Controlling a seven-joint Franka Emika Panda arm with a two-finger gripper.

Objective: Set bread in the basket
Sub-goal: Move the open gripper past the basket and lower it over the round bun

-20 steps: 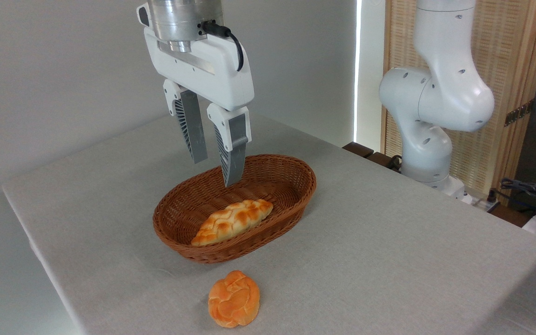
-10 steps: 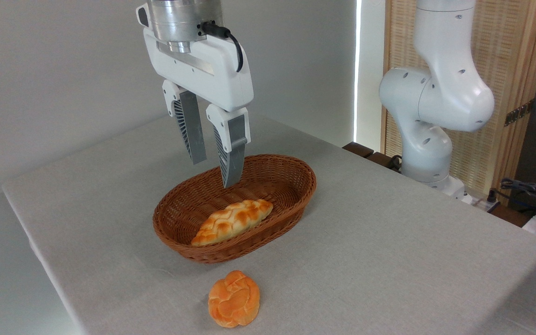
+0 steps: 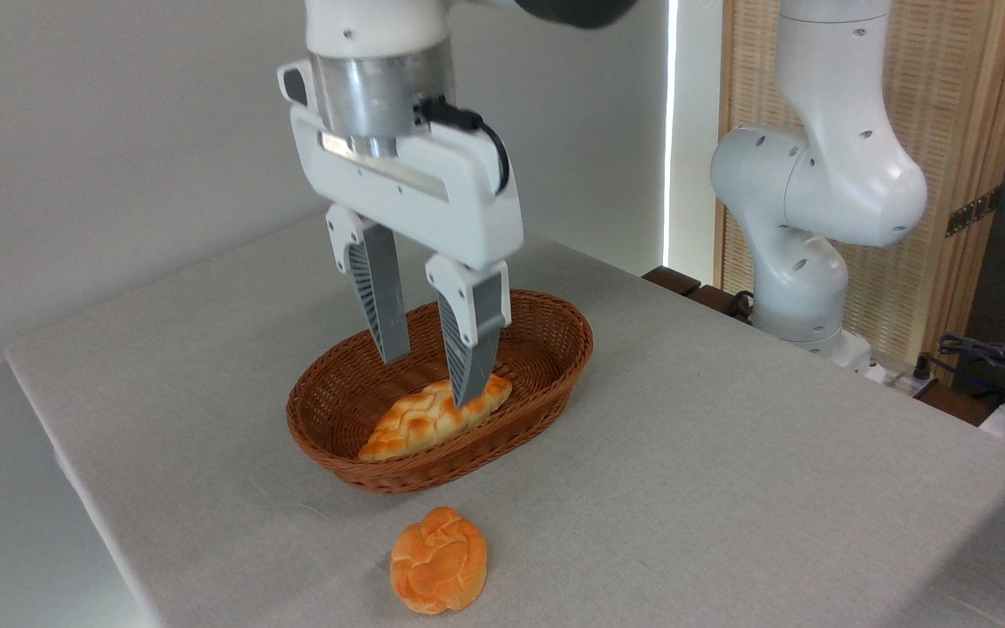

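The bread (image 3: pixel 438 561), a small round orange bun with a knotted top, lies on the grey tablecloth, just in front of the basket. The brown wicker basket (image 3: pixel 555 344) sits mid-table and holds a longer, paler braided loaf (image 3: pixel 415 419). My gripper (image 3: pixel 431 380) hangs above the basket, open, with nothing between its fingers. In the picture the right fingertip overlaps the braided loaf. The bun is well apart from the gripper, lower in the picture.
The arm's white base (image 3: pixel 803 288) stands at the table's far right edge. Cables and dark gear (image 3: pixel 1000 362) lie off the table at the right. The table's left edge (image 3: pixel 58 453) is well away from the bun, and its front edge is out of view.
The gripper has moved down and to the right, toward the camera; its tips now show in front of the basket's inside. The bun, loaf and basket have not moved.
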